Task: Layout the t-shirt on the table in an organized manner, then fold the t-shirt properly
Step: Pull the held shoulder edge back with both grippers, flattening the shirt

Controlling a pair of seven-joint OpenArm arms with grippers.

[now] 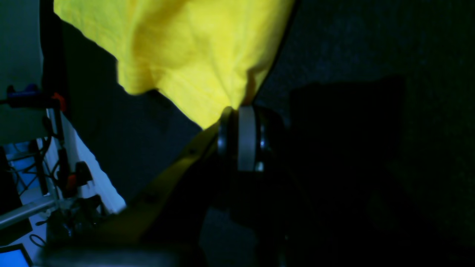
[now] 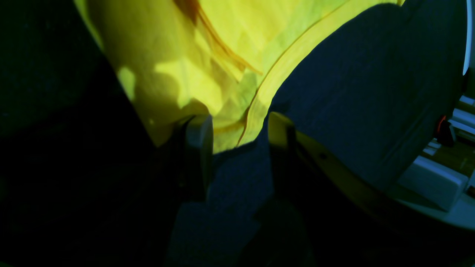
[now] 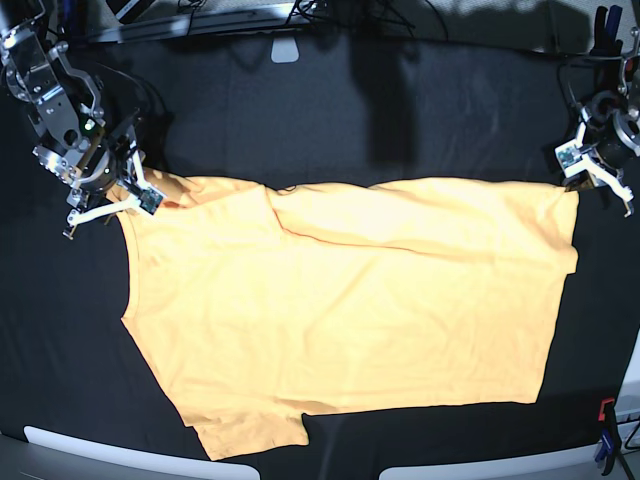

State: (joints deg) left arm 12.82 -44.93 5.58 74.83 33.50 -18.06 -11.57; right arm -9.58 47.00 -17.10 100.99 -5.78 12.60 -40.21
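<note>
**Stretching the shirt flat before any fold**

The shirt [image 3: 340, 300] lies spread across the middle of the black tabletop [image 3: 330, 110], its long axis running side to side in the base view. It is mostly open, but a ridge of doubled cloth runs along its far edge, and the near corner at that view's left sticks out as a flap.

The left gripper [image 1: 241, 139] has its fingers pressed together on a corner of the shirt; the wrist view shows yellow cloth bunching into the pinch. The right gripper [image 2: 237, 137] stands spread: the shirt's edge lies in the gap, just ahead of the fingertips, and neither finger [image 2: 198, 137] clamps it. In the base view it sits at the shirt's far corner on that view's left [image 3: 125, 195].

The step in hand looks like the layout, not yet the fold. To do it well:

- The right gripper should settle over the hem and close on one layer before any pull.
- Both arms should then draw apart gently, low over the tabletop, so the ridge flattens.
- Pull evenly; a hard tug from one side would likely drag the whole shirt and skew it.
- The near flap probably needs its own smoothing afterwards.
</note>
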